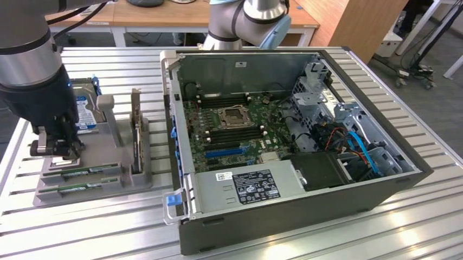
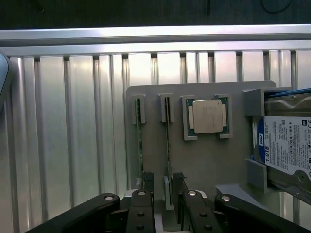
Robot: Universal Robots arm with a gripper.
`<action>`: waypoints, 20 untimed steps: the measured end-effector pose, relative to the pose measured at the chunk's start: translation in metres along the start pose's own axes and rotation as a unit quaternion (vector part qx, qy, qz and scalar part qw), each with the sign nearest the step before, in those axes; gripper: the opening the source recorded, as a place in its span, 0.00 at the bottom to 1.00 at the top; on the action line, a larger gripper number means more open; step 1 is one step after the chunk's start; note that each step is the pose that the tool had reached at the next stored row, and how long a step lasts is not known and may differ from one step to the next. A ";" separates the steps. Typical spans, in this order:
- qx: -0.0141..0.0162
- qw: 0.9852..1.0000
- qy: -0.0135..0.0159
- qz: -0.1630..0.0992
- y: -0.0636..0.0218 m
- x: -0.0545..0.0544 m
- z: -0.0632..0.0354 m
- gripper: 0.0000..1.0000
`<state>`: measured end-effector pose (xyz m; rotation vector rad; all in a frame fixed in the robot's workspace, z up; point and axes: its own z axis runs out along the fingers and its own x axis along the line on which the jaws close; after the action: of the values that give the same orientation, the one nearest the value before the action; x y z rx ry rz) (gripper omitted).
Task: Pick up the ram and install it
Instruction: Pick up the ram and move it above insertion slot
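The ram (image 2: 168, 141) stood on edge in its slot in the grey holder (image 2: 209, 160) on the slatted surface (image 2: 73, 121), with a second stick (image 2: 139, 141) in the slot just beside it and a processor (image 2: 207, 117) on its other side. We saw the end effector (image 2: 164, 187) at the ram's near end, partly open and holding nothing — one finger to each flat face, the board's long axis running straight out through the gap between them.

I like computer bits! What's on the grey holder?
Two ram sticks, a processor chip, a hard drive and an upright card. Both ends of each stick can be seen.
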<state>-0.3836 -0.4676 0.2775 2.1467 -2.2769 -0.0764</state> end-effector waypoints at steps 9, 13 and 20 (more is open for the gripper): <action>0.000 1.000 0.000 0.000 -0.0003 0.005 -0.0002 0.29; 0.000 1.000 0.000 0.000 -0.0005 0.009 -0.0003 0.29; 0.000 1.000 0.000 0.000 -0.0009 0.015 -0.0004 0.29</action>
<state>-0.3836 -0.4823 0.2776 2.1467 -2.2768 -0.0763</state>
